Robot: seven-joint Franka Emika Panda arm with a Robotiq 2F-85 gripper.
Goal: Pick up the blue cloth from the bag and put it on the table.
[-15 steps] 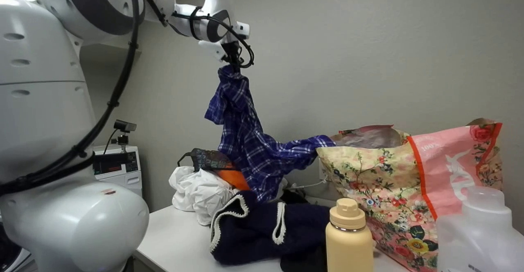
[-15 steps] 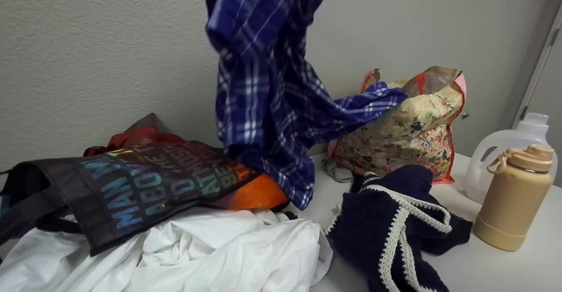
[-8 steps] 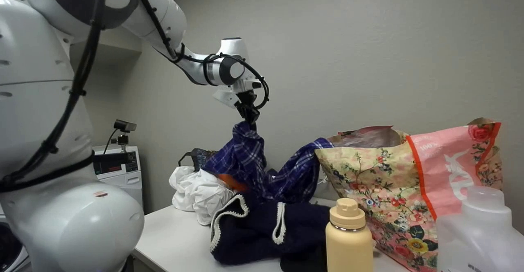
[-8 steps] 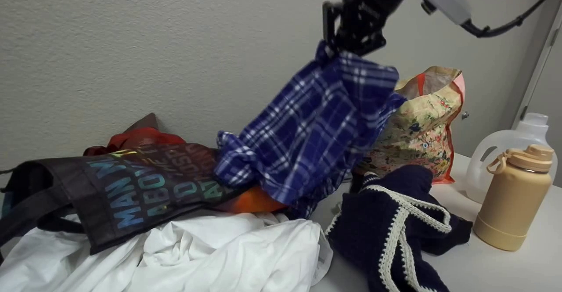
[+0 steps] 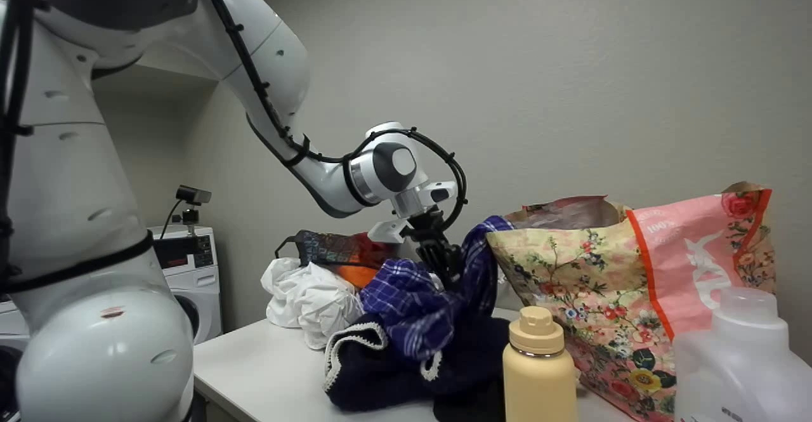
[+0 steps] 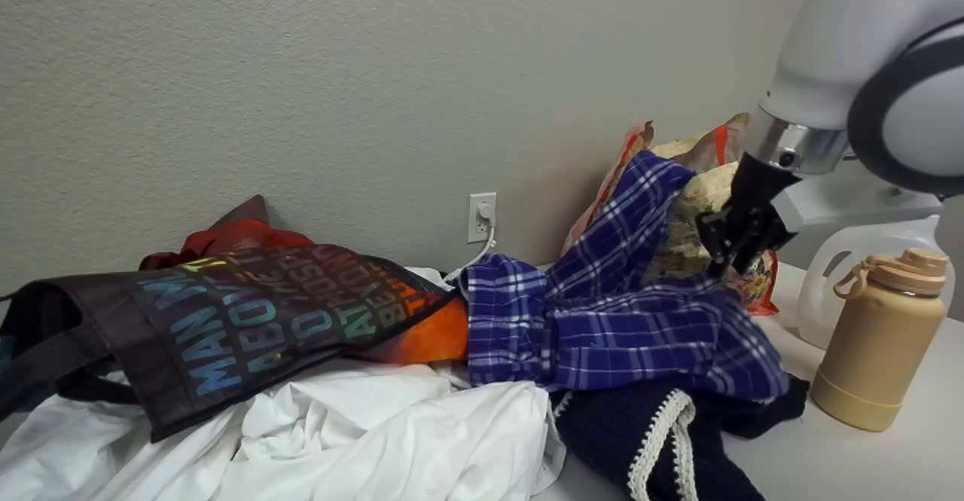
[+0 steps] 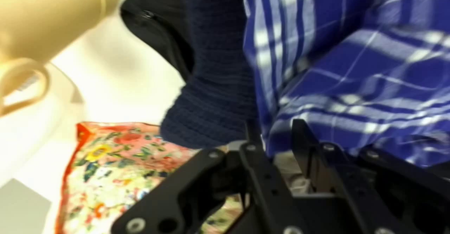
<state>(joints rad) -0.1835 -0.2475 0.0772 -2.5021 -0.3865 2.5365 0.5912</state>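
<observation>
The blue cloth (image 5: 406, 295) lies bunched over the dark navy garment in both exterior views. It also shows in an exterior view (image 6: 640, 335) and fills the right of the wrist view (image 7: 351, 86). One end still runs up to the bag's rim. The floral bag (image 5: 583, 282) stands upright; its side shows in the wrist view (image 7: 140, 163). My gripper (image 5: 450, 279) is low, just over the cloth beside the bag. In the wrist view its fingers (image 7: 274, 126) are apart, with cloth showing beyond the gap. Whether they touch it I cannot tell. The table (image 5: 254, 352) lies underneath.
The navy garment (image 5: 374, 377) with white trim lies under the cloth. A yellow bottle (image 5: 539, 371) and a translucent jug (image 5: 729, 358) stand before the bag. White fabric (image 6: 361, 441) and a dark printed bag (image 6: 248, 320) lie at the side. A wall stands behind.
My gripper came down and toward the bag. The cloth, hanging from it before, has dropped into a heap on the navy garment and is let go.
</observation>
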